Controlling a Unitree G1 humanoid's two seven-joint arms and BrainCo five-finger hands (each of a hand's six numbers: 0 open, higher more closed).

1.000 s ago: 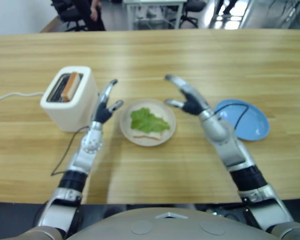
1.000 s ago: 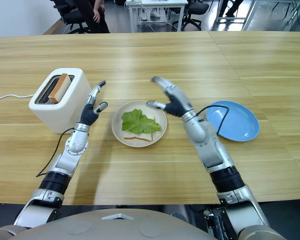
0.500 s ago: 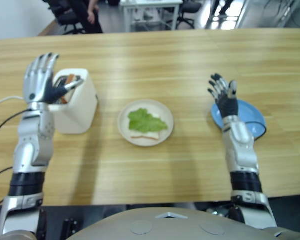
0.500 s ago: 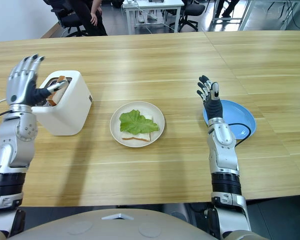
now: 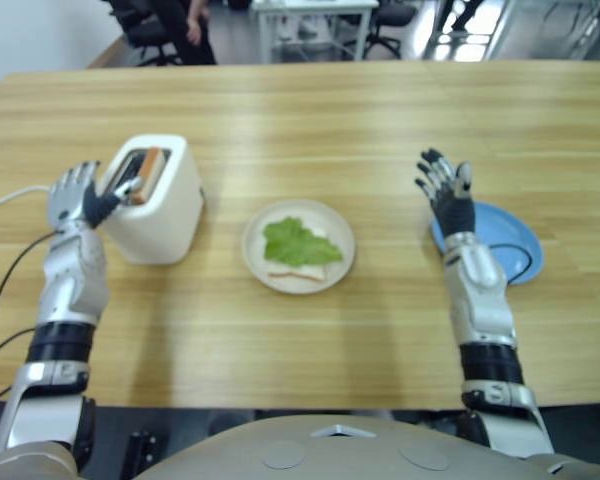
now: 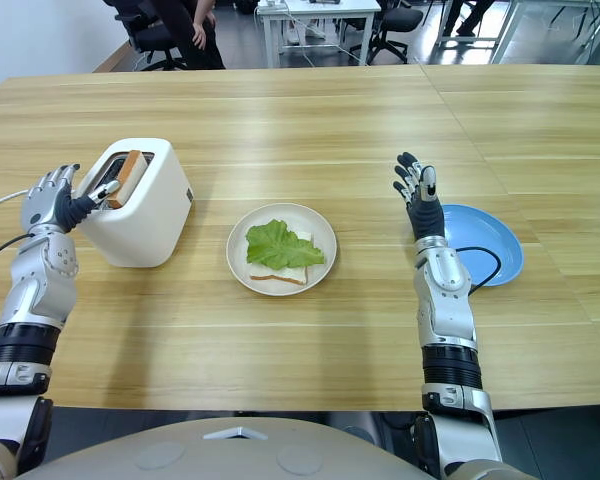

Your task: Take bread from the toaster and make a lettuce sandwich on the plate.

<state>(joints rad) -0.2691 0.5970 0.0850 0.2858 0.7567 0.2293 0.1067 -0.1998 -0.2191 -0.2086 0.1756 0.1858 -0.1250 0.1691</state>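
Right eye view is showing the final stretch of the build. The round cream plate (image 6: 316, 226) is already carrying a slice of white bread (image 6: 278, 274) with a green lettuce leaf (image 6: 283, 243) lying on top of it, so by my reading the step in hand is fetching the top slice. That browned slice of toast (image 6: 130, 177) is standing upright in the slot of the white box-shaped toaster (image 6: 145, 212), which is sitting to the left of the plate on the pale wooden table (image 6: 280, 120). The left hand (image 6: 50, 198) is hovering further left of the plate, just beside the toaster's far side, fingers spread and holding nothing, with its thumb stretching toward the slot. Whether the thumb is touching the toast is not something I can tell. The right hand (image 6: 418, 190) is standing upright to the right of the plate, fingers extended and empty, near a shallow blue dish (image 6: 500, 240) lying further right. The next move is probably calling for the left hand to pinch the toast's exposed top edge, lift it straight up out of the slot, then carry it across and lay it flat over the lettuce.
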